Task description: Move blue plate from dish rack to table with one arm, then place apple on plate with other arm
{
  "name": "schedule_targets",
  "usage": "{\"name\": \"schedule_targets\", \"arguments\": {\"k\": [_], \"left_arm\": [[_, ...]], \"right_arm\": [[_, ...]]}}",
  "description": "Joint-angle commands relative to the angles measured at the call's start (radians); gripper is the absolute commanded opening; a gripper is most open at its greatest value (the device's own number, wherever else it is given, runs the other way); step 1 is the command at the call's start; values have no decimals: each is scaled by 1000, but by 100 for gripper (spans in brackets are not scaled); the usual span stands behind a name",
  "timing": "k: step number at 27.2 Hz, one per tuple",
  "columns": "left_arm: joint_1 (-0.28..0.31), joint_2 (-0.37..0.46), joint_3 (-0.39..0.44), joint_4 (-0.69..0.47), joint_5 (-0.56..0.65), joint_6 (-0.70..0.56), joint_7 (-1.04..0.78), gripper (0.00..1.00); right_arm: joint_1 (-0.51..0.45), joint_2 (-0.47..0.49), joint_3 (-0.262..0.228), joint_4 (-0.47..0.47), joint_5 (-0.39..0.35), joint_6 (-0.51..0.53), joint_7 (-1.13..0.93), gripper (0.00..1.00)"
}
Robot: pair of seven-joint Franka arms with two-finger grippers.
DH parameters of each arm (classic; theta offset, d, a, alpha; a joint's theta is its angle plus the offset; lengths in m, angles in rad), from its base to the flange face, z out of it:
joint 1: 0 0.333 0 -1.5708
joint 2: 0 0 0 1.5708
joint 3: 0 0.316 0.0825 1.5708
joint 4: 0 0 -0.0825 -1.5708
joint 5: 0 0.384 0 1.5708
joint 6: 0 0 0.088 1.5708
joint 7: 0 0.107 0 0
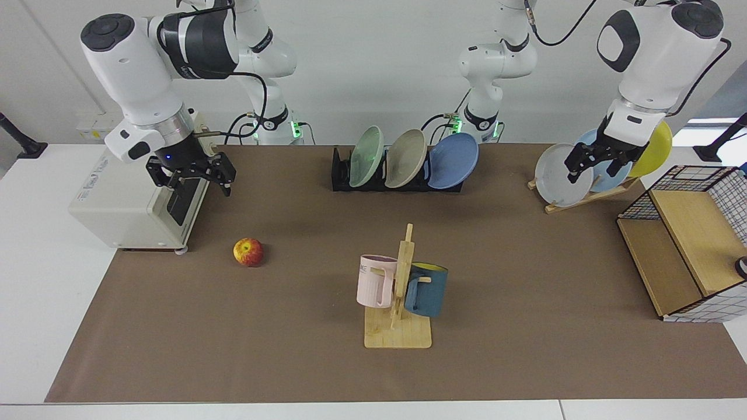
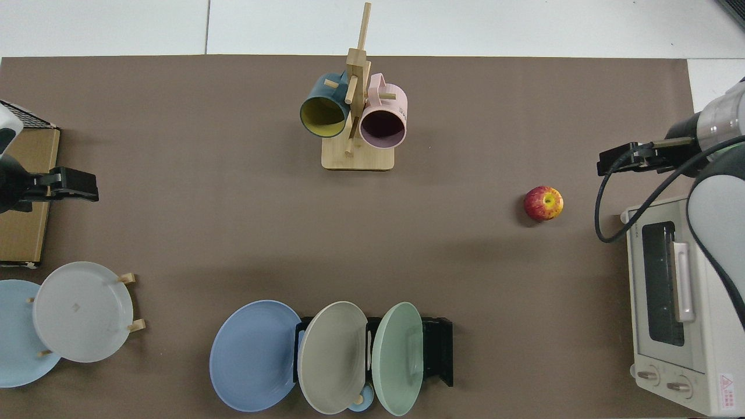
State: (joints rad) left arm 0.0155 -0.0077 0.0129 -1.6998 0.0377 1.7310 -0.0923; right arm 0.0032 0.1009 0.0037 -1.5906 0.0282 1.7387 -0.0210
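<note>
The round periwinkle-blue plate [image 1: 454, 160] sits propped at the right-hand end of the low black slotted dish rack [image 1: 341, 175] in the facing view, leaning beside a beige plate [image 1: 405, 158] and a pale green plate [image 1: 366, 156], far across the brown-matted white surface [image 1: 525, 280]. From above, that blue plate [image 2: 253, 355] leans out past the rack's end [image 2: 439, 349], its lower edge down at the mat.

The small red apple with yellow patches [image 1: 248, 252] rests alone on the mat, well apart from the rack and near the white toaster oven [image 1: 125, 210]; the top view shows the apple [image 2: 543, 203] just off the oven's corner [image 2: 669, 291].

The right claw [image 1: 195, 178] hangs above the oven's front, fingers spread wide and holding nothing. The left claw [image 1: 595, 163] hovers in front of the light wooden plate stand [image 1: 583, 198], fingers also parted and empty, with a grey plate [image 1: 554, 175], a pale sky-blue plate [image 1: 601, 175] and a yellow plate [image 1: 653, 149] behind it.

Mid-surface stands a wooden mug tree [image 1: 401, 291] carrying a pink mug [image 1: 373, 280] and a dark teal mug [image 1: 427, 290]. A wire-and-wood basket [image 1: 688, 256] sits at the right edge
</note>
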Motion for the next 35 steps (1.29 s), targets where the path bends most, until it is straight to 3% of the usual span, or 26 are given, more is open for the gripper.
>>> {"name": "schedule_targets", "arguments": {"k": [1, 35], "left_arm": [[20, -26, -16, -37, -19, 21, 17, 100], [9, -21, -16, -32, -4, 67, 22, 100]], "right_arm": [[-17, -24, 15, -26, 3, -11, 19, 100], [-8, -29, 16, -23, 3, -22, 19, 100]]}}
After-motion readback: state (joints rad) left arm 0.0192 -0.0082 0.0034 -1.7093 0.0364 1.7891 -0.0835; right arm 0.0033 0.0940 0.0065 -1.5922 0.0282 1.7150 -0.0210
